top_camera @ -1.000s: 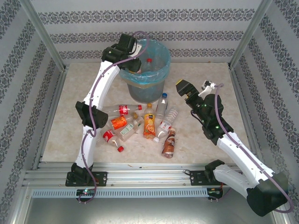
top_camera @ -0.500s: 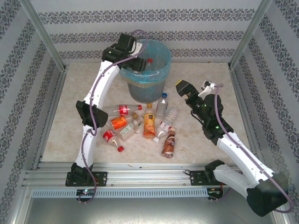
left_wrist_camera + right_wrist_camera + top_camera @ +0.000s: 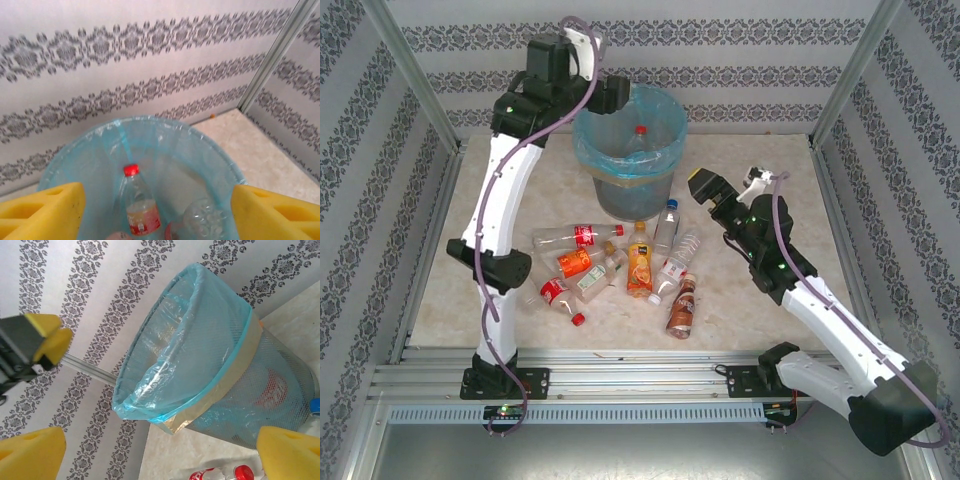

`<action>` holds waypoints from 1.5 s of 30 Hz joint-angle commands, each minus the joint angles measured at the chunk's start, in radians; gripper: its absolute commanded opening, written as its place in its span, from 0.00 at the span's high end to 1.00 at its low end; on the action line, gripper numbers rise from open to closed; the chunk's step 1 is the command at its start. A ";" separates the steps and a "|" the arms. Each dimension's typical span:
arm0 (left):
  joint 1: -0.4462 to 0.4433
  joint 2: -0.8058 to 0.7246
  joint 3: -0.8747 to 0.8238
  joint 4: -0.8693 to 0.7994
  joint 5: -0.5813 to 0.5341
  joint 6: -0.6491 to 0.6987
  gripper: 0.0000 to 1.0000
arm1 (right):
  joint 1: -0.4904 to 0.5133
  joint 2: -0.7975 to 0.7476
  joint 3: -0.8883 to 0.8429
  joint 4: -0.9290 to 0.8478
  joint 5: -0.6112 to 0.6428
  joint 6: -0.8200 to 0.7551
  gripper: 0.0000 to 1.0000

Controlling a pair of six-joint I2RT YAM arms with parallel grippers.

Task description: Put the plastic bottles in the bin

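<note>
The bin (image 3: 595, 165) stands at the back of the table, lined with a light-blue bag (image 3: 165, 145). Inside it lie a red-capped bottle with a red label (image 3: 139, 202) and a clear bottle (image 3: 204, 220). My left gripper (image 3: 614, 96) hovers open and empty over the bin's left rim, its yellow pads (image 3: 47, 212) wide apart. My right gripper (image 3: 712, 190) is open and empty to the right of the bin (image 3: 210, 355), facing it. Several bottles (image 3: 620, 262) lie in a pile in front of the bin.
The pile holds an orange juice bottle (image 3: 640, 262), a brown-labelled bottle (image 3: 683, 305), a blue-capped bottle (image 3: 667, 222) by the bin's foot and a red-labelled bottle (image 3: 220, 473). A red-capped bottle lies near the front. Patterned walls and metal posts enclose the table.
My left arm has risen from inside the bin's rim. My right gripper has shifted slightly left toward the bin.
</note>
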 commanded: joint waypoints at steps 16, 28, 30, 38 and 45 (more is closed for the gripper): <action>-0.163 -0.857 -1.593 1.019 0.081 0.025 0.29 | 0.232 0.152 0.105 -0.827 0.093 -0.312 0.21; -0.171 -1.005 -1.808 0.929 -0.002 0.042 0.24 | 0.503 0.212 -0.098 -0.867 0.161 0.064 0.17; -0.171 -1.014 -1.813 0.930 -0.008 0.048 0.24 | 0.515 0.231 -0.110 -0.852 0.151 0.083 0.18; -0.171 -1.040 -1.820 0.932 -0.037 0.058 0.25 | 0.522 0.247 -0.175 -0.787 0.131 0.145 0.26; -0.171 -1.029 -1.813 0.933 -0.046 0.047 0.25 | 0.519 0.215 -0.210 -0.788 0.138 0.162 0.36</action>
